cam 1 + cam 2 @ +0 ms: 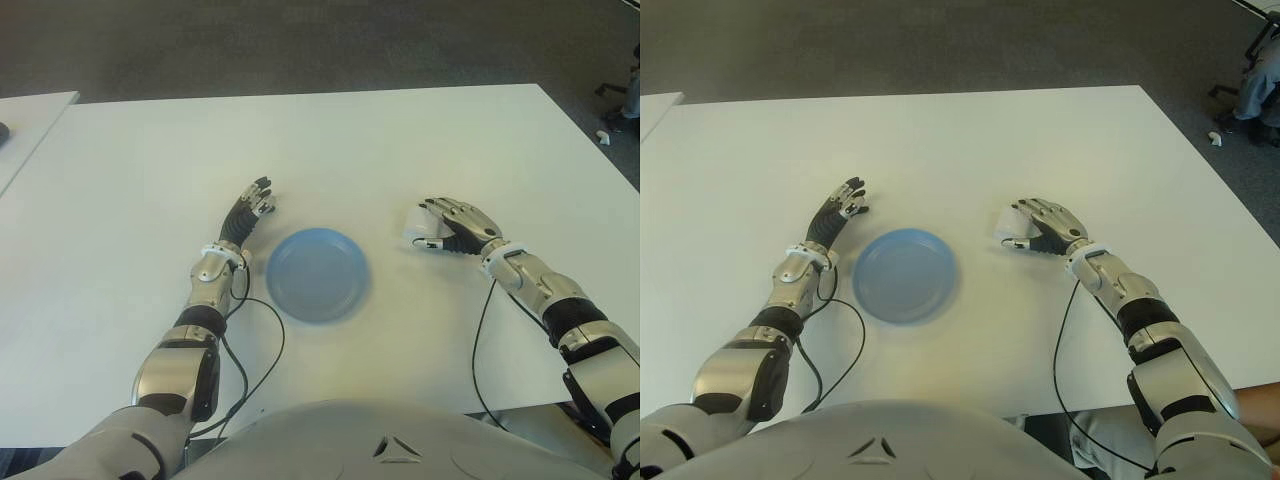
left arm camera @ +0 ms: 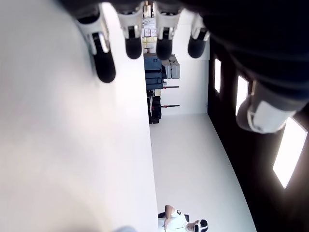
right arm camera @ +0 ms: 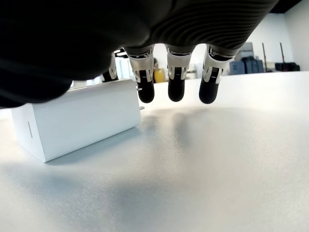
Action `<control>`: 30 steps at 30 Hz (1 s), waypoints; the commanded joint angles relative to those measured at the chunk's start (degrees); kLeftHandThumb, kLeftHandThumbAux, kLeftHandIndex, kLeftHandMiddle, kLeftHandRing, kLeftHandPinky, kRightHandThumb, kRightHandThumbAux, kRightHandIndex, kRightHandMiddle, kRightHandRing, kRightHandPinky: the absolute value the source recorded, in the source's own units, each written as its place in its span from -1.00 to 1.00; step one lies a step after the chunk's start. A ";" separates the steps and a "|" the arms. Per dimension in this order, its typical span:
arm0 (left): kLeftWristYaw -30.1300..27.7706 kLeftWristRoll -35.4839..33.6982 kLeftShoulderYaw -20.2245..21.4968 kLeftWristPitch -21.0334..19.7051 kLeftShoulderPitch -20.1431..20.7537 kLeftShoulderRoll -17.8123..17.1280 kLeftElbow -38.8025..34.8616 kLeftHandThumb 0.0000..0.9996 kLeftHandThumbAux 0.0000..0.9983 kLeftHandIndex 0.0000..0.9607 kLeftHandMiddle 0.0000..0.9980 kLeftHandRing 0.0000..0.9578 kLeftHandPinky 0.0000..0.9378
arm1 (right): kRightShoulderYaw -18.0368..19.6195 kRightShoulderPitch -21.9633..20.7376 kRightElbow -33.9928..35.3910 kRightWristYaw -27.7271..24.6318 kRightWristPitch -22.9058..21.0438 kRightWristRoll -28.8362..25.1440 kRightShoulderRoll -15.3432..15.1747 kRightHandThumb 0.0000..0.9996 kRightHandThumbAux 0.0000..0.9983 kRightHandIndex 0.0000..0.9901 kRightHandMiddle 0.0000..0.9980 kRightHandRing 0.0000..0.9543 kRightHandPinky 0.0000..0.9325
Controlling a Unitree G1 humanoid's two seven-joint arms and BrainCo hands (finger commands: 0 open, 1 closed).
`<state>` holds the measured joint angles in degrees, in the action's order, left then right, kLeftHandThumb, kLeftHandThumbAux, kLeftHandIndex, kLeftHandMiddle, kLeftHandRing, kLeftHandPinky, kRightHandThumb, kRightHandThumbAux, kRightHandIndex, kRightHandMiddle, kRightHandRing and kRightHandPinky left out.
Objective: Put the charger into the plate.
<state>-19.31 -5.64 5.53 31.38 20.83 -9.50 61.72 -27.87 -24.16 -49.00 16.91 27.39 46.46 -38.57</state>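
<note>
A white block charger [image 1: 418, 224] lies on the white table [image 1: 350, 150], to the right of a round blue plate [image 1: 318, 273] that holds nothing. My right hand [image 1: 452, 225] hovers over the charger from its right side. In the right wrist view its fingers [image 3: 176, 77] point nearly level just past the charger [image 3: 77, 123], tips off the table and not closed on it. To the left of the plate, my left hand [image 1: 252, 205] shows with fingers stretched out and nothing in them.
A cable [image 1: 262, 345] loops on the table from my left wrist, close to the plate's near edge. Another cable [image 1: 478, 340] runs from my right wrist. A second table [image 1: 30, 110] stands at far left. A person [image 2: 181, 223] sits far off.
</note>
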 commanded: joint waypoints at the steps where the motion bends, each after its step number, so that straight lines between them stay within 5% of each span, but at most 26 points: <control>1: -1.37 1.83 -1.21 -5.52 -5.90 0.84 5.94 -1.00 0.02 -0.89 -0.85 -0.87 -0.83 | -2.27 -0.21 -2.24 0.09 -1.27 2.32 1.14 -0.39 -0.82 -1.00 -1.00 -1.00 -1.00; 18: -2.74 0.77 -0.41 -4.30 -6.71 1.39 5.05 -1.00 -0.01 -0.86 -0.81 -0.83 -0.78 | -7.25 0.07 -3.16 2.60 -6.33 6.13 2.88 -0.41 -0.82 -1.00 -1.00 -1.00 -1.00; 30: -2.81 0.84 -0.78 -3.92 -7.27 1.42 4.26 -1.00 -0.02 -0.83 -0.80 -0.83 -0.80 | -12.63 1.08 -0.69 4.92 -16.06 12.53 3.80 -0.40 -0.83 -1.00 -1.00 -1.00 -1.00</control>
<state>-20.85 -6.24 5.89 32.48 20.15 -9.37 61.80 -36.91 -26.84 -48.66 24.90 13.33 55.31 -35.95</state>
